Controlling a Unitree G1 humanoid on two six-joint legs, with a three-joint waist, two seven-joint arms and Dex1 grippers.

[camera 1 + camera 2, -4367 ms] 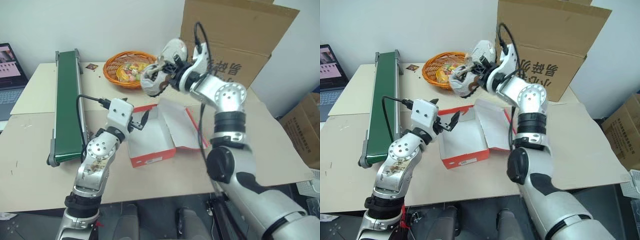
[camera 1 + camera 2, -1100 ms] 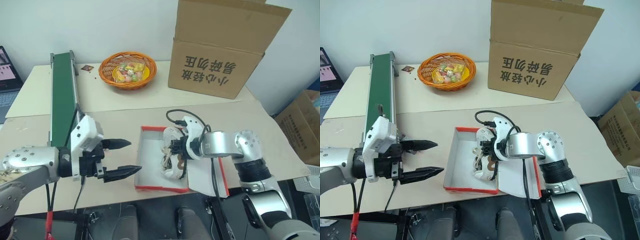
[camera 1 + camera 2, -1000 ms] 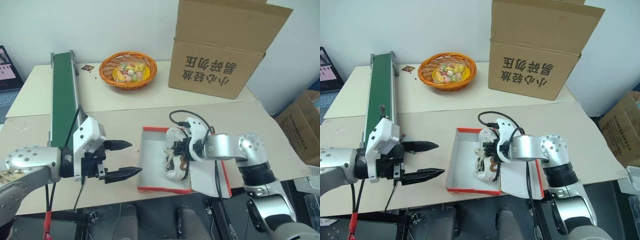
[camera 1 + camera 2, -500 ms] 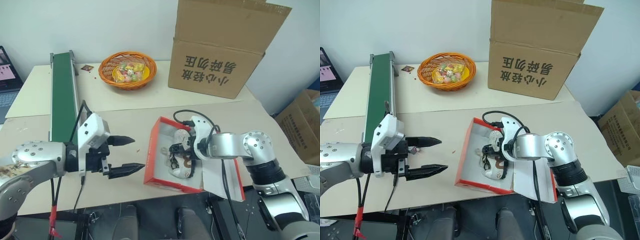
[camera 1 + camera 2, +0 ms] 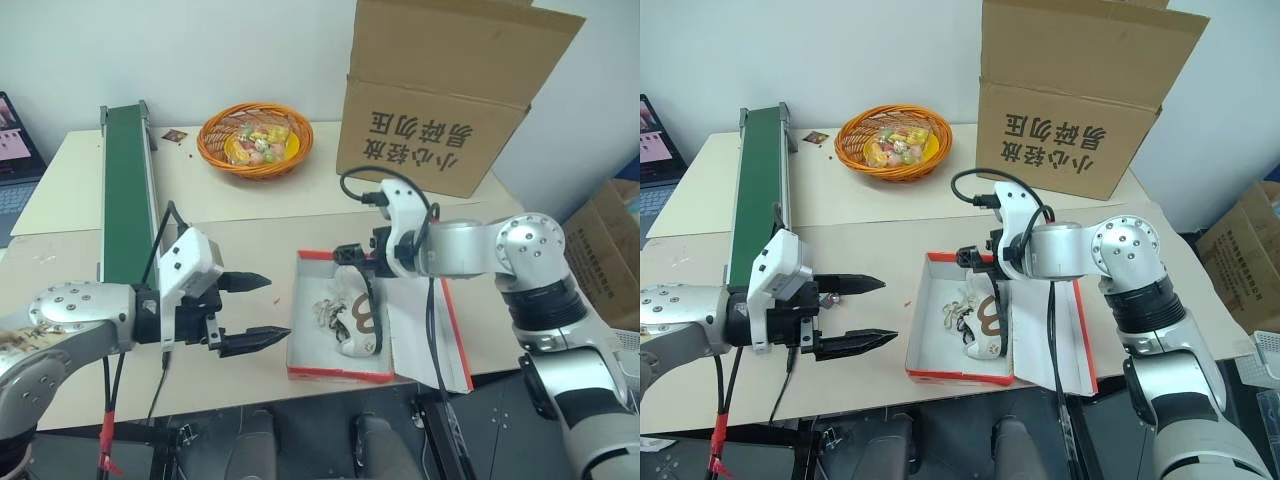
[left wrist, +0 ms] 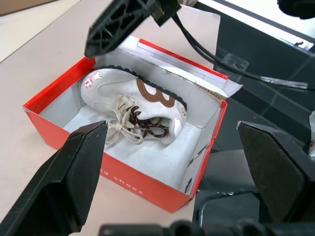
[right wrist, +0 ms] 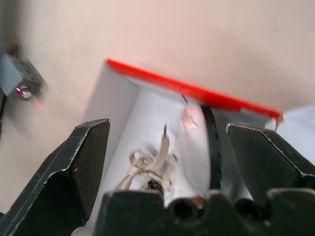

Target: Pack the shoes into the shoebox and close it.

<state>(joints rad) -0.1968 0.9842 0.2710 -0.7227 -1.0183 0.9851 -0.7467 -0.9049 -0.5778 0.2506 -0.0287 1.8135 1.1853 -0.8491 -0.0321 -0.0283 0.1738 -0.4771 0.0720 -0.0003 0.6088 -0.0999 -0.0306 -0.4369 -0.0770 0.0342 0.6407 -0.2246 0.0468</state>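
1. You have the shoebox (image 5: 340, 372) sitting low in the centre of the head views, on the tan tabletop (image 5: 250, 250) near its front edge; its flap lid (image 5: 430, 330) lies open flat toward the right of the frame, so the box is not closed.
2. One of the shoes (image 5: 355, 315) lies on its side inside the box, against the right-hand wall, laces spilling toward the middle; the white floor to its left is bare.
3. Your right gripper (image 5: 352, 252) hangs just above the far end of the box, jaws released and holding nothing; its black cable (image 5: 372, 300) droops down across the open lid.
4. Your left gripper (image 5: 250, 312) sits left of the box at mid-frame, jaws spread wide and empty, tips pointing toward the box's left wall but apart from it.
5. Around the work: a green conveyor (image 5: 125, 190) runs up the left side of the frame; an orange basket (image 5: 255, 140) of small coloured items stands upper centre; a large brown carton (image 5: 450, 95) with printed characters stands upper right; a laptop (image 5: 15, 140) shows at the left edge.
6. The left wrist view gives you the shoe's brown side mark (image 6: 155, 94) and dark laces close up, plus the other arm's finger above the box; the right wrist view looks down between its spread fingers (image 7: 74, 172) onto the box's red rim, with the shoe blurred.
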